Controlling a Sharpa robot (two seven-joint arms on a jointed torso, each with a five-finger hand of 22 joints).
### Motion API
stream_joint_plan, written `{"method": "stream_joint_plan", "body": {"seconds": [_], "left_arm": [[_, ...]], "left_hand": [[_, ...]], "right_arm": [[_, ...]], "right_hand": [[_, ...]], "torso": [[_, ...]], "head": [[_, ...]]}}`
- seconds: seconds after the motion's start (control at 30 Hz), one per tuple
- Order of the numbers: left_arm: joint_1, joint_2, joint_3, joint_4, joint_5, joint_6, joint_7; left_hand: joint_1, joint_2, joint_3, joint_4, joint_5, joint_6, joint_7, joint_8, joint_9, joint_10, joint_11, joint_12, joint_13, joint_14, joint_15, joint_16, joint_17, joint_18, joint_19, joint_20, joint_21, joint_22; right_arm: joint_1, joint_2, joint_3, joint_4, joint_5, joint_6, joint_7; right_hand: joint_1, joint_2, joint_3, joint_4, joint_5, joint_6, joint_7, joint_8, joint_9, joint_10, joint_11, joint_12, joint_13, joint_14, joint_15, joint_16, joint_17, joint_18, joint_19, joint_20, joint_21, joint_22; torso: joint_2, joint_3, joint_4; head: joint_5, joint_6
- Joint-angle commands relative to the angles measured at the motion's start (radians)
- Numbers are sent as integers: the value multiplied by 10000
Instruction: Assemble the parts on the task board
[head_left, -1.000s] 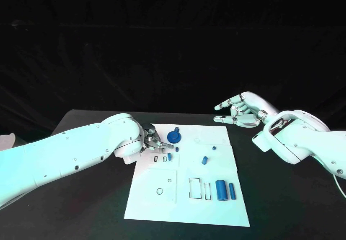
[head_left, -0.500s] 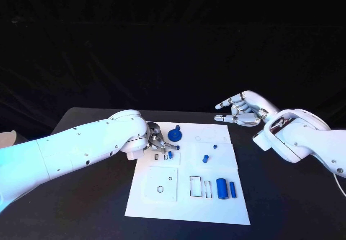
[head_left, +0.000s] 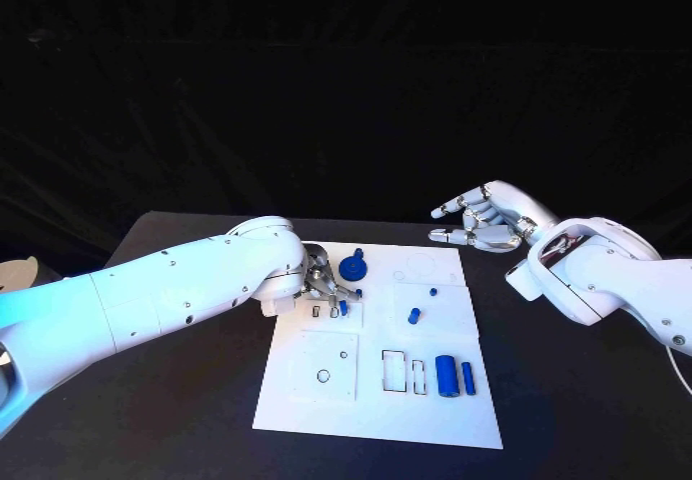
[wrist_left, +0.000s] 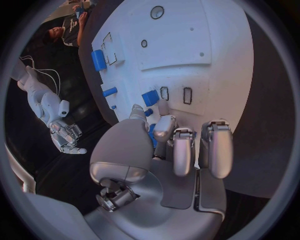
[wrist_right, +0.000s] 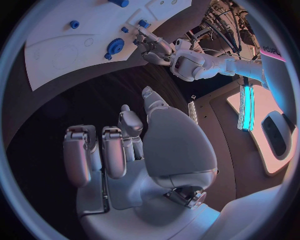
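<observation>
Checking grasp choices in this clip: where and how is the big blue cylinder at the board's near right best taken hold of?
Probably across its round middle, pinched from above. The big blue cylinder lies flat on the task board, long axis toward the robot, with a thinner blue rod close on one side. The right hand hovers free off the board's far right and seems better placed.

The left hand (head_left: 320, 281) hides the task board's (head_left: 433, 400) far-left corner; whether its fingertips (wrist_left: 161, 125) pinch a part is indiscernible.
</observation>
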Motion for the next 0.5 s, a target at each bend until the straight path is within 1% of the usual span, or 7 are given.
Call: {"method": "stream_joint_plan", "body": {"seconds": [0.03, 0.3, 0.4, 0.5], "left_arm": [[8, 42, 2, -18, -61, 338, -8], [8, 83, 2, -16, -61, 589, -19], [8, 102, 2, -14, -62, 667, -22], [8, 115, 2, -17, -67, 706, -25]], "left_hand": [[136, -3, -16, -30, 45, -62, -18, 66, 31, 82, 12, 38, 12, 1034, -64, 31, 2633, -77, 657, -73, 58, 1482], [523, 45, 16, -73, 132, -94, -27, 101, 160, 96, 3, 59, 36, 1034, -70, 31, 2633, -85, 666, -80, 82, 1530], [646, 54, 34, -93, 162, -101, -29, 106, 196, 104, 1, 69, 50, 1034, -72, 31, 2633, -87, 668, -82, 87, 1542], [740, 63, 53, -112, 183, -106, -31, 108, 221, 104, 0, 69, 50, 1034, -73, 31, 2633, -89, 669, -82, 92, 1552]], "right_arm": [[-12, 23, -1, -11, -91, 154, -30], [-18, 47, -3, -34, -91, 187, -40], [-21, 57, -4, -41, -91, 196, -44], [-23, 63, -4, -46, -91, 204, -47]], "right_hand": [[85, 0, -63, -9, 40, 57, -38, 24, 11, -38, -14, -48, -7, 842, 20, -66, 1731, -72, 314, 25, -61, 1340], [85, 0, -63, -9, 40, 57, -38, 24, 11, -38, -14, -48, -7, 842, 20, -66, 1731, -72, 314, 25, -61, 1340], [85, 0, -63, -9, 40, 57, -38, 24, 11, -38, -14, -48, -7, 842, 20, -66, 1731, -72, 314, 25, -61, 1340], [83, 6, -87, 7, 64, 59, -39, 25, 11, -40, -15, -47, -10, 841, 19, -69, 1729, -69, 305, 24, -70, 1323]], "torso": [[-7, 8, -6], [-7, 12, -2], [-5, 12, 3], [2, 9, 2]], "head": [[11, 0], [23, -15], [18, 15], [29, 20]]}}
